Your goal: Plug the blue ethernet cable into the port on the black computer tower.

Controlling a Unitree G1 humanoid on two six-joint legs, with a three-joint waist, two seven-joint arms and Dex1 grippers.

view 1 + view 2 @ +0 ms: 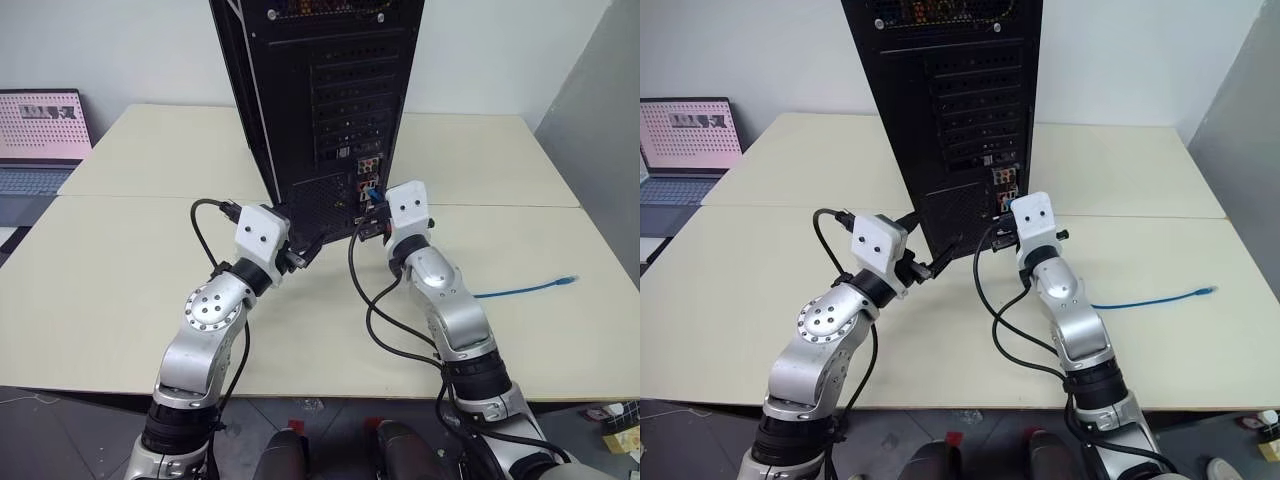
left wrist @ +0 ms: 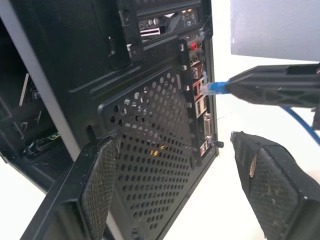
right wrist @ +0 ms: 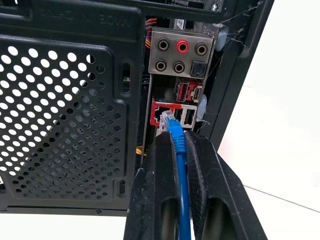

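The blue ethernet cable [image 3: 176, 134] has its plug tip at the port [image 3: 161, 117] on the black computer tower [image 1: 330, 90], pinched in the closed right gripper [image 3: 178, 145]. Risk: a skewed plug jams on the port's rim. Left gripper [image 2: 175, 180] spread wide, empty, straddling the tower's corner.

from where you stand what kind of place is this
Probably an office or lab workspace: pale tables pushed together, a black computer tower standing with its rear panel facing the robot, and an open laptop off to the left.
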